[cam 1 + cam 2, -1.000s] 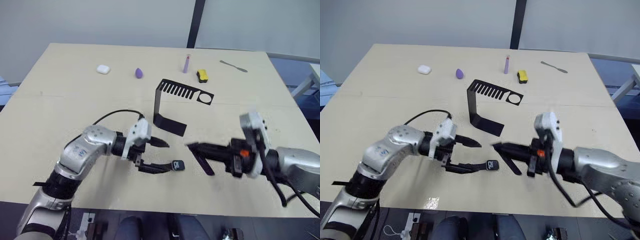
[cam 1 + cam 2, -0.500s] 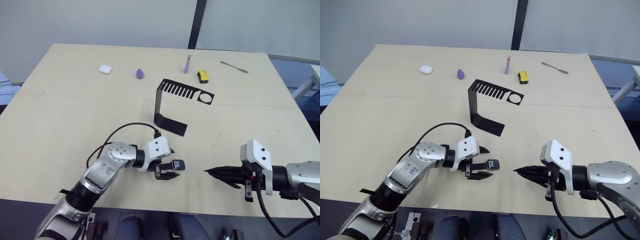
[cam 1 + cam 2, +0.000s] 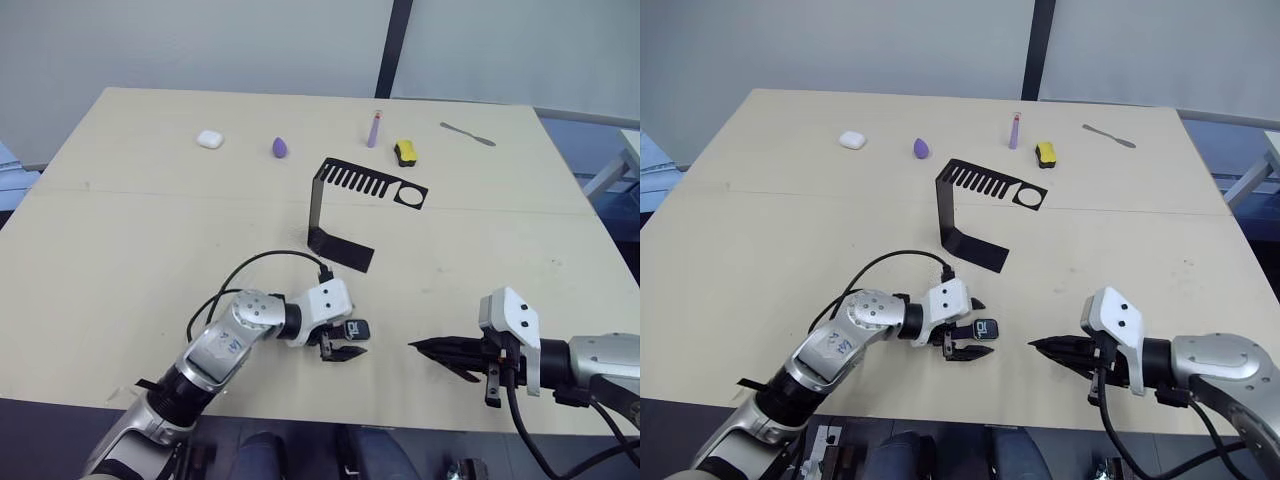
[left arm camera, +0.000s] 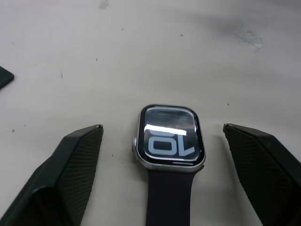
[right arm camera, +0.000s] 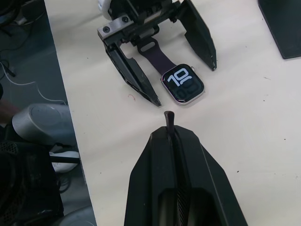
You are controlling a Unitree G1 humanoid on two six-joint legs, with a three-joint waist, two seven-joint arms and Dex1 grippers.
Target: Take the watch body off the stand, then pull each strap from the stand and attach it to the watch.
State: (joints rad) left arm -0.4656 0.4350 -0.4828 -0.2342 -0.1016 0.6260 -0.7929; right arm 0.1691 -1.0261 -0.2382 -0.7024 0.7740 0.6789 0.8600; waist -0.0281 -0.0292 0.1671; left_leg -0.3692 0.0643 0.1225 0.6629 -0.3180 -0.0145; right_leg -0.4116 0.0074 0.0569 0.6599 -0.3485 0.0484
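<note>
The watch body (image 4: 169,139) lies face up on the table with one dark strap (image 4: 168,197) attached to it. My left gripper (image 4: 162,127) is open, one finger on each side of the watch, touching neither. Seen from the head, the watch body (image 3: 353,329) rests near the table's front edge, with the left gripper (image 3: 340,342) around it. To its right, my right gripper (image 3: 425,349) is shut on the second strap (image 5: 168,116), whose thin end sticks out between the fingers and points at the watch body (image 5: 183,85). The black stand (image 3: 316,205) stands behind, its slots empty.
Along the far side of the table are a white case (image 3: 208,139), a purple egg shape (image 3: 279,147), a lilac tube (image 3: 373,128), a yellow-and-black object (image 3: 405,152) and a metal tool (image 3: 467,133). The table's front edge (image 3: 400,418) runs just below both grippers.
My left gripper has moved along the attached strap up to the watch body and lower to the table. My right gripper has drawn back to the right with its strap.
</note>
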